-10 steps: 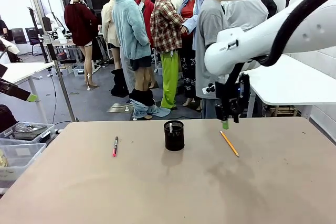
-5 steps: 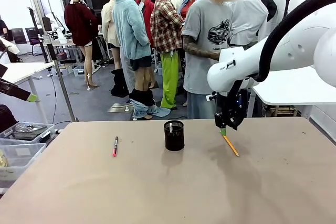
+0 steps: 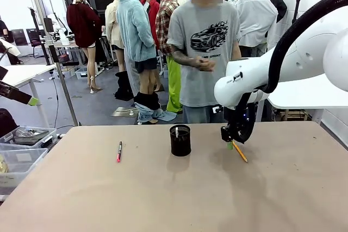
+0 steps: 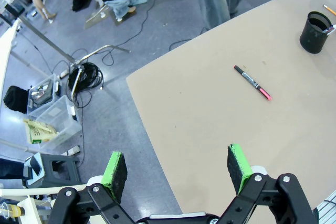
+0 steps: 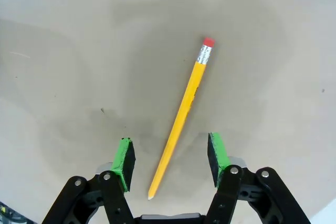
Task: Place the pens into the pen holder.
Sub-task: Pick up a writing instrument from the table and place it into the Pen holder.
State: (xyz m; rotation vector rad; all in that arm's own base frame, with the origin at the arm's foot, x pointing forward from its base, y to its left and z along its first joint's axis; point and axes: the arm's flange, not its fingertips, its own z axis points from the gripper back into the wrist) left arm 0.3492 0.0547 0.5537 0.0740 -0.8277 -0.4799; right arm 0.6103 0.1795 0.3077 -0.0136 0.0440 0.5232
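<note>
A yellow pencil [image 5: 181,116] with a red eraser lies flat on the brown table; it also shows as the orange stick [image 3: 238,151] right of the holder. My right gripper [image 5: 168,159] hangs open just above it, green pads on either side of its pointed end; in the front view that gripper [image 3: 230,142] is low over the pencil's far end. The black mesh pen holder [image 3: 180,140] stands mid-table with a pale pen [image 3: 176,132] inside. A dark pen with a pink-red tip [image 3: 118,151] lies to its left, and appears as the pen [image 4: 252,83] in the left wrist view. My left gripper [image 4: 178,163] is open, high over the table's edge.
A person in a grey printed T-shirt [image 3: 204,36] stands at the far side with hands clasped. Clear plastic bins [image 3: 19,148] sit on the floor off the table's left edge. A white table [image 3: 304,88] stands behind on the right.
My right gripper has come down toward the far end of the pencil, staying open. The person has stepped left from behind the arm to the middle of the far side.
</note>
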